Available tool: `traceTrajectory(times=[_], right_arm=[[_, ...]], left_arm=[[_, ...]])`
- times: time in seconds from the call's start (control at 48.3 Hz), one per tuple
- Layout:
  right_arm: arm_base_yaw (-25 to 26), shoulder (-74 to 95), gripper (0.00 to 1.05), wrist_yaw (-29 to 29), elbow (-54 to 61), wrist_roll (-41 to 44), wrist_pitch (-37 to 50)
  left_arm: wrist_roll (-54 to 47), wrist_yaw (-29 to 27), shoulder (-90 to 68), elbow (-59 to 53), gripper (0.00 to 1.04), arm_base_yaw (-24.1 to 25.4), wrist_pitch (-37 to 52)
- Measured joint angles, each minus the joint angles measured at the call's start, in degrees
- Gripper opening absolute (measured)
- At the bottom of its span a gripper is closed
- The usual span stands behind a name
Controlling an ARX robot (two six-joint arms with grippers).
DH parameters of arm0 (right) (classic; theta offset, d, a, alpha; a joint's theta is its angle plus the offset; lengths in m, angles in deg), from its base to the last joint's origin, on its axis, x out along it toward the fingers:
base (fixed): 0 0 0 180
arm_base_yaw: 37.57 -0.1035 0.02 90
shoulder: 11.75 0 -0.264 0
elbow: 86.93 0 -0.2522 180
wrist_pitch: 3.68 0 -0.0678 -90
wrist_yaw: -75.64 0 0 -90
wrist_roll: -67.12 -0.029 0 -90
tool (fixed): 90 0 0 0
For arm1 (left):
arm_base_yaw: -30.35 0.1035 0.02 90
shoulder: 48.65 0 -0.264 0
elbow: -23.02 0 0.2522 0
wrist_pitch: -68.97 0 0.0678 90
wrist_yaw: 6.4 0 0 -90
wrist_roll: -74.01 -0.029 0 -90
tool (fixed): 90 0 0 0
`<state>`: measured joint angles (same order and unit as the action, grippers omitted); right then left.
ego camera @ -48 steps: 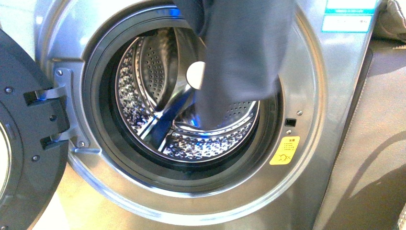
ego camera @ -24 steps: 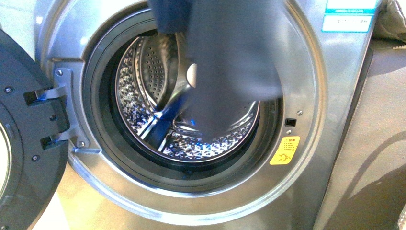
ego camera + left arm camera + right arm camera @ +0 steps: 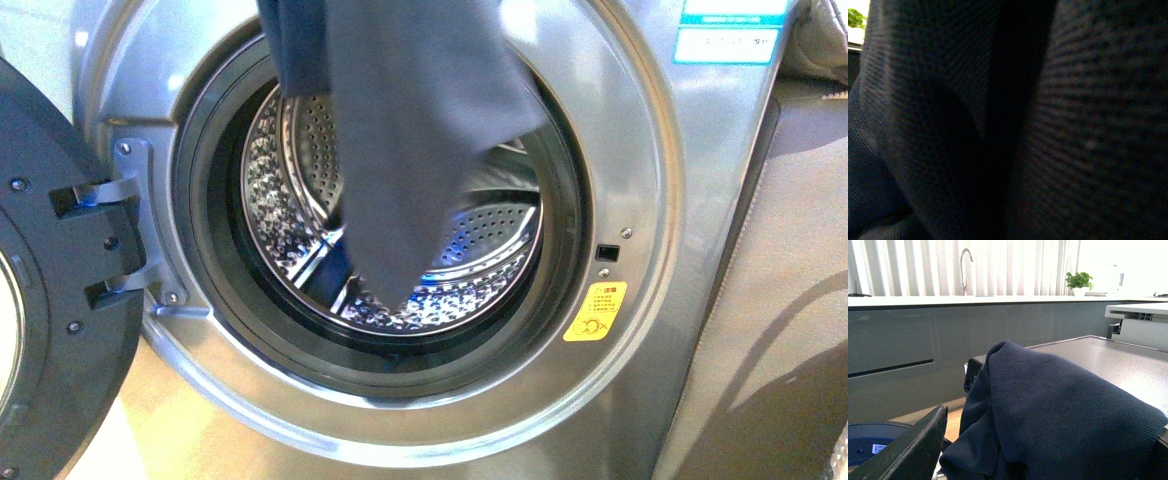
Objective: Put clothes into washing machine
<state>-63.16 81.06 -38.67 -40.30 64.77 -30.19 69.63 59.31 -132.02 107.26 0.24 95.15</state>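
The clothes [image 3: 420,130], a dark navy mesh-knit garment, hang from above the top edge of the front view in front of the washing machine's [image 3: 640,150] open porthole. Their lower tip reaches down over the perforated steel drum [image 3: 290,190]. The left gripper is hidden; its wrist view is filled with the dark fabric [image 3: 1083,125] it is shut on. In the right wrist view the garment [image 3: 1058,415] drapes in a heap close in front of the camera. Only one dark finger [image 3: 908,447] of the open right gripper shows, beside the cloth.
The machine's door [image 3: 50,260] stands swung open at the left. A yellow sticker [image 3: 594,313] sits right of the gasket [image 3: 205,230]. A beige-grey fabric lump [image 3: 825,40] lies on the grey-brown cabinet [image 3: 780,300] at the right. A counter with a faucet [image 3: 964,267] stands behind.
The hanging garment has swung left across the porthole. Its lower tip now hangs lower and covers the white round part inside the drum.
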Motion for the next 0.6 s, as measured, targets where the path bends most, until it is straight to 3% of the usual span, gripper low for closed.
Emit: traceTrajectory(times=[0.124, 0.269, 0.393, 0.601], right_arm=[[0.0, 0.0, 0.97, 0.0, 0.0, 0.0, 0.0], [0.0, -0.2, 0.97, 0.0, 0.0, 0.0, 0.0], [0.0, -0.3, 0.97, 0.0, 0.0, 0.0, 0.0], [0.0, -0.3, 0.97, 0.0, 0.0, 0.0, 0.0]], left_arm=[[0.1, 1.9, 0.0, -2.6, 0.09, 2.9, 3.2], [0.4, 8.1, 1.6, -10.3, 0.09, 6.5, 6.9], [-0.1, 13.5, 6.4, -20.1, 0.09, 6.4, 11.4], [-0.6, 16.7, 12.6, -29.9, 0.09, 4.6, 13.9]])
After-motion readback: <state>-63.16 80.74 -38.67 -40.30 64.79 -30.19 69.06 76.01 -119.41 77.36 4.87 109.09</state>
